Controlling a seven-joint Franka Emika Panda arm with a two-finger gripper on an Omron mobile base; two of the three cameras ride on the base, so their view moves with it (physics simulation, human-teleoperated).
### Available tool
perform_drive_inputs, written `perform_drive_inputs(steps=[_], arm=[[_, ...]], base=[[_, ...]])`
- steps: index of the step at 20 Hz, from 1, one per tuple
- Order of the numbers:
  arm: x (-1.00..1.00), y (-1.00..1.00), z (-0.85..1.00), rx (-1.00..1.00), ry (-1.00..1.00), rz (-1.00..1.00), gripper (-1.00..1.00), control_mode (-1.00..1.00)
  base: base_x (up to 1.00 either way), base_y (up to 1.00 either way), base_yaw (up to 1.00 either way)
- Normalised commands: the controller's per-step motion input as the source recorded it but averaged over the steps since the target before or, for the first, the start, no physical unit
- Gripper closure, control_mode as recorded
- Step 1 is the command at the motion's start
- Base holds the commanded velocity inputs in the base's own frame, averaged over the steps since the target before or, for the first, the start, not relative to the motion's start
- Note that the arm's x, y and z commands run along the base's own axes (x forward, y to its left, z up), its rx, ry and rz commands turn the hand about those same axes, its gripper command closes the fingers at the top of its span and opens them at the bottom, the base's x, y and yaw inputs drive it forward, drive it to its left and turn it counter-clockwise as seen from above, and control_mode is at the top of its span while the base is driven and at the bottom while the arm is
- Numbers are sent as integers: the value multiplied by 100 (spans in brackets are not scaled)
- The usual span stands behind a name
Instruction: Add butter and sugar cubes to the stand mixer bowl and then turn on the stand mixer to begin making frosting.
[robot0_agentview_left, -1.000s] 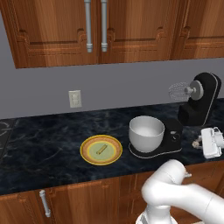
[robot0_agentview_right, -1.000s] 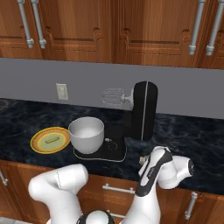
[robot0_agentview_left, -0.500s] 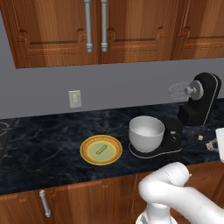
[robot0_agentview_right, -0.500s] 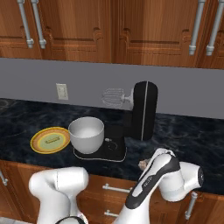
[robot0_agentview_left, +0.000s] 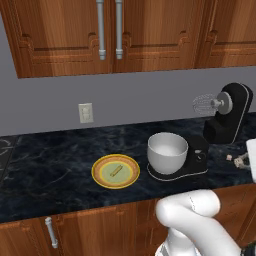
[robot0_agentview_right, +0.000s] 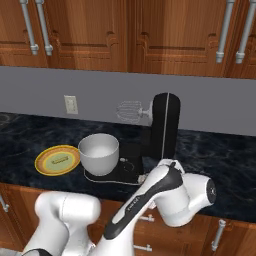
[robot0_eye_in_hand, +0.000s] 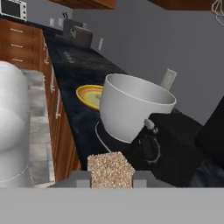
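In the hand view a pale beige sugar cube (robot0_eye_in_hand: 110, 169) sits pinched between my gripper's (robot0_eye_in_hand: 110, 176) two tips, so the gripper is shut on it. Just beyond it stands the white stand mixer bowl (robot0_eye_in_hand: 131, 107) on the black base of the stand mixer (robot0_eye_in_hand: 175, 140). In the left base view the gripper (robot0_agentview_left: 239, 161) hovers to the right of the mixer (robot0_agentview_left: 230, 117) and bowl (robot0_agentview_left: 167, 152). The butter (robot0_agentview_left: 116, 171) lies on a yellow plate (robot0_agentview_left: 97, 175) left of the bowl. The right base view shows the butter (robot0_agentview_right: 59, 160), bowl (robot0_agentview_right: 99, 152) and mixer (robot0_agentview_right: 165, 125) with its head tilted up.
The wire whisk (robot0_agentview_left: 204, 104) hangs from the raised head, above and behind the bowl. Wooden cabinets (robot0_agentview_left: 110, 35) hang above, and a wall outlet (robot0_agentview_left: 85, 112) sits on the grey backsplash. The counter's front edge (robot0_agentview_left: 100, 207) runs just below the plate.
The hand has slid a little to the right in the left base view and turned, still holding the cube. The arm's black-striped link has swung leftward in the right base view.
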Motion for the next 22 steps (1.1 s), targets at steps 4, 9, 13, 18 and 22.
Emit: perform_drive_inputs(steps=[4,9,13,18,22], arm=[[-14,87,61,-8,1,-6,100,-100],[-1,83,50,-10,5,-10,100,-100],[0,66,47,-10,6,-11,100,-100],[1,46,42,-10,9,-12,100,-100],[16,39,38,-9,11,-12,100,-100]], base=[[0,0,0],[0,0,0],[0,0,0],[0,0,0],[0,0,0]])
